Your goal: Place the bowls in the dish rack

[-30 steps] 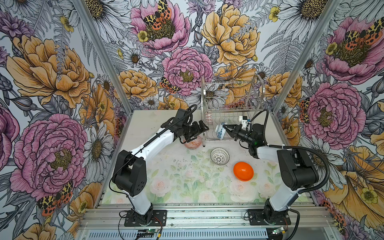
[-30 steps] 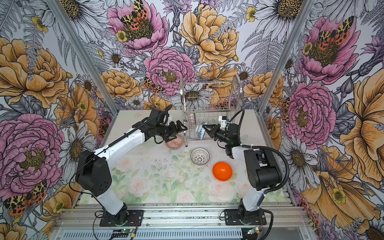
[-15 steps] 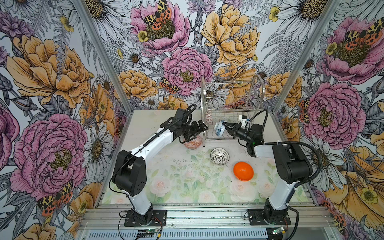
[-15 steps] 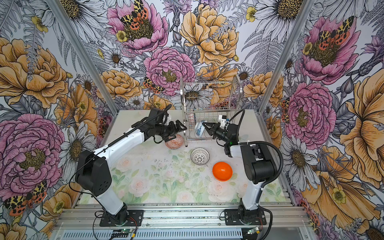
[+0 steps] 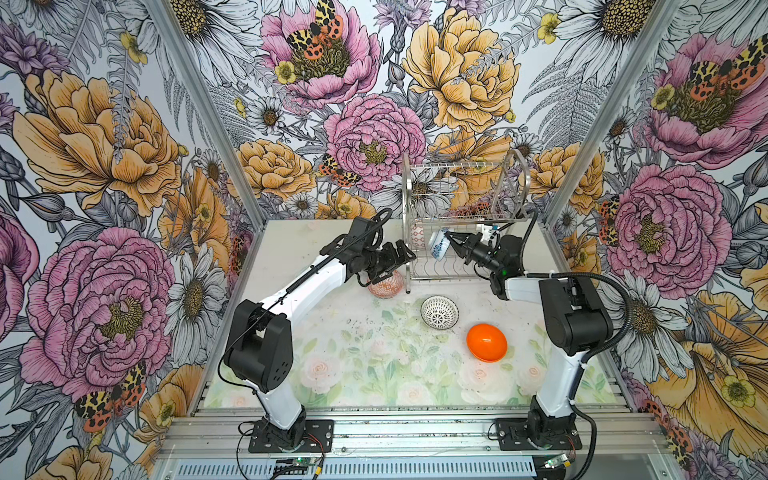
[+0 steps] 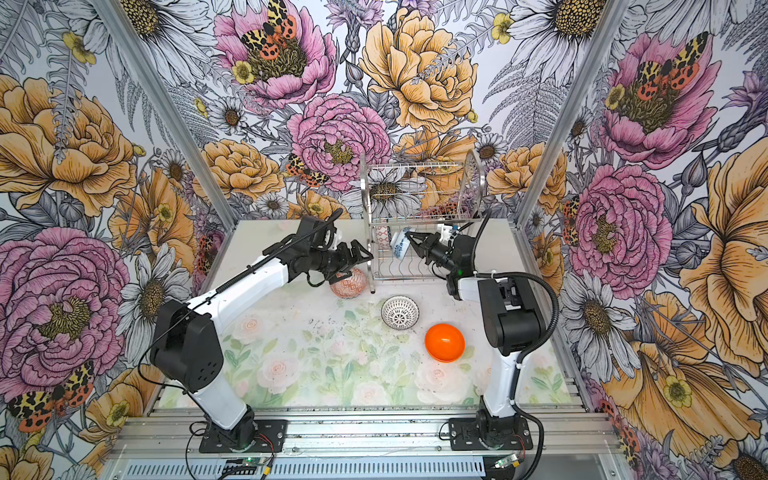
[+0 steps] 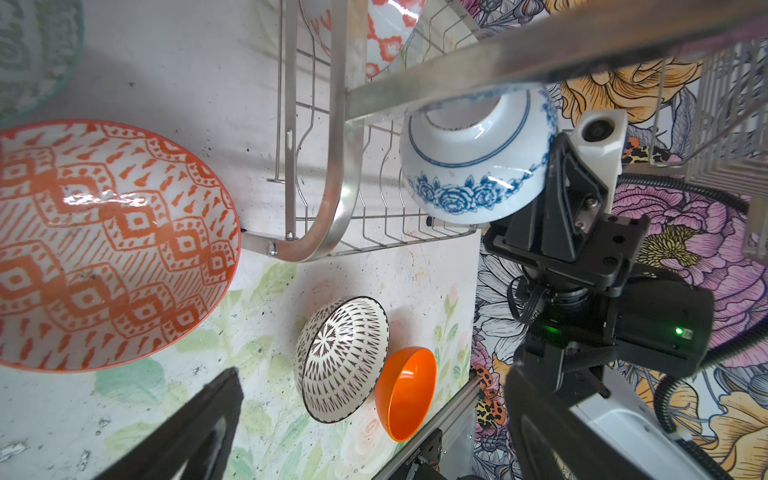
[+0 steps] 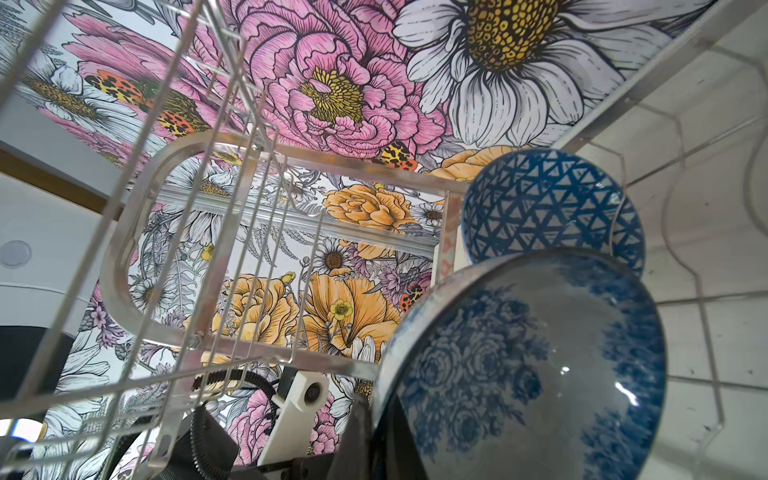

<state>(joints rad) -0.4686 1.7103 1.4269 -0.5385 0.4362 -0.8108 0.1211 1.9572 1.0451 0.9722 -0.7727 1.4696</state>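
Floral-papered walls (image 5: 124,166), flower-print table (image 5: 332,332), right gripper (image 5: 451,240) pinching blue rose-pattern bowl (image 5: 438,246) tilted in dish rack (image 7: 345,145) lower tier, left gripper (image 5: 405,257) spread wide above orange-white bowl (image 5: 385,285), lattice bowl (image 5: 439,312) and plain orange bowl (image 5: 486,343) on table

Right gripper (image 7: 546,178) pinches the blue bowl (image 7: 465,166) inside the rack (image 7: 332,137). Red-patterned bowl (image 7: 104,245) lies beside the left finger (image 7: 199,411); lattice bowl (image 7: 340,357) and orange bowl (image 7: 409,390) lie beyond it.

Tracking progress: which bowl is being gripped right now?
The blue-flower bowl, tilted inside the rack in the right gripper's shut jaws. The rest lie free, and the left gripper is open, holding nothing.
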